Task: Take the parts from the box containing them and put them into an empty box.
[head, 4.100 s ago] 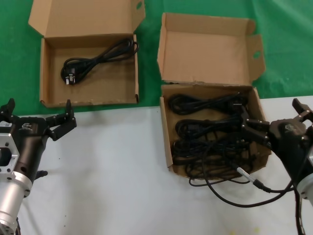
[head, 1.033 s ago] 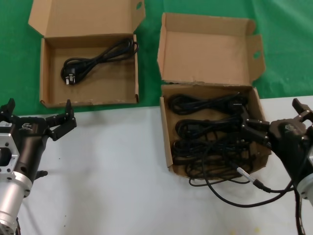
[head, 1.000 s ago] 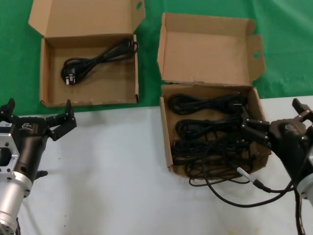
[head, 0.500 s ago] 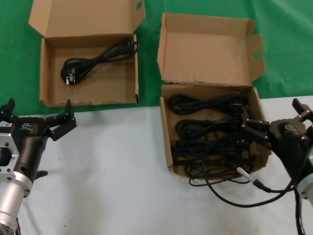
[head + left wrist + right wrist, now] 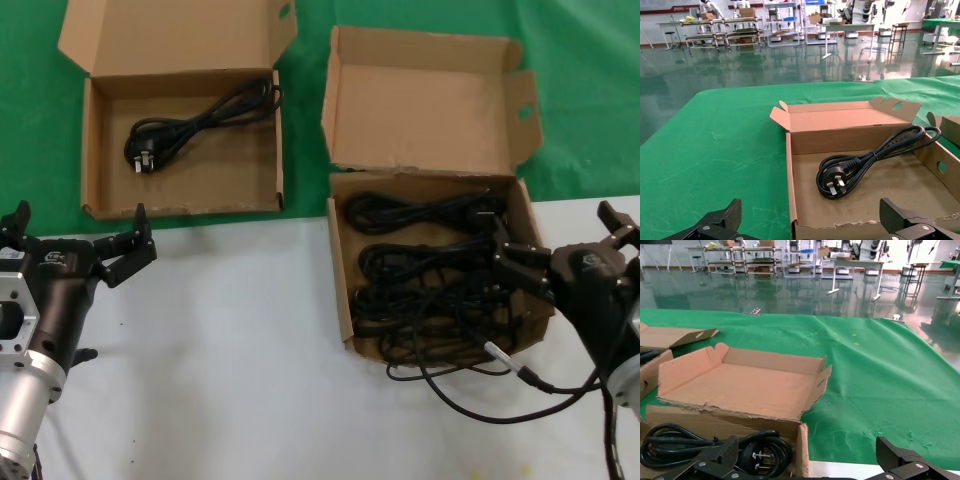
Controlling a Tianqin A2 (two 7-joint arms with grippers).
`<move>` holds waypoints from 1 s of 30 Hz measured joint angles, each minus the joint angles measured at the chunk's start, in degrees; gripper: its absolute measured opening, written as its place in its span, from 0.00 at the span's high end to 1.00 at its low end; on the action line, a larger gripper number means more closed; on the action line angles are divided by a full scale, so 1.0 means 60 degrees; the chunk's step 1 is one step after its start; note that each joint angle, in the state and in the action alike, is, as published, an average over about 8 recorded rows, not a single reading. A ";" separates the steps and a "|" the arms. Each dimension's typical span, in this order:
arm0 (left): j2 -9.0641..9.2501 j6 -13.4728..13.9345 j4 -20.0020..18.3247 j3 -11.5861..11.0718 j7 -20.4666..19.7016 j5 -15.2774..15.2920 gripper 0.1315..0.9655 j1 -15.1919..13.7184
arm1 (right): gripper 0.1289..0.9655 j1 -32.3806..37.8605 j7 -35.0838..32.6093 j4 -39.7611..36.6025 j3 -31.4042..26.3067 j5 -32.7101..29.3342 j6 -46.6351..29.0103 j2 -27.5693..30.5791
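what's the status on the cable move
Both grippers open: left idle by left box, right at full box. One cable in left box. Nothing blocking.

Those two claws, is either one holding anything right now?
No. The left gripper sits open before the one-cable box; the right gripper hangs open above the full box.

Matt brown cardboard cartons [image 5: 180,190], glossy black rubbery cables [image 5: 425,270], green cloth [image 5: 580,90].
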 joint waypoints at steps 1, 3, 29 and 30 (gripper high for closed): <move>0.0000 0.0000 0.0000 0.0000 0.0000 0.0000 0.00 0.0000 | 0.00 0.0000 0.0000 0.0000 0.0000 0.0000 0.0000 0.0000; 0.0000 0.0000 0.0000 0.0000 0.0000 0.0000 0.00 0.0000 | 0.00 0.0000 0.0000 0.0000 0.0000 0.0000 0.0000 0.0000; 0.0000 0.0000 0.0000 0.0000 0.0000 0.0000 0.00 0.0000 | 0.00 0.0000 0.0000 0.0000 0.0000 0.0000 0.0000 0.0000; 0.0000 0.0000 0.0000 0.0000 0.0000 0.0000 0.00 0.0000 | 0.00 0.0000 0.0000 0.0000 0.0000 0.0000 0.0000 0.0000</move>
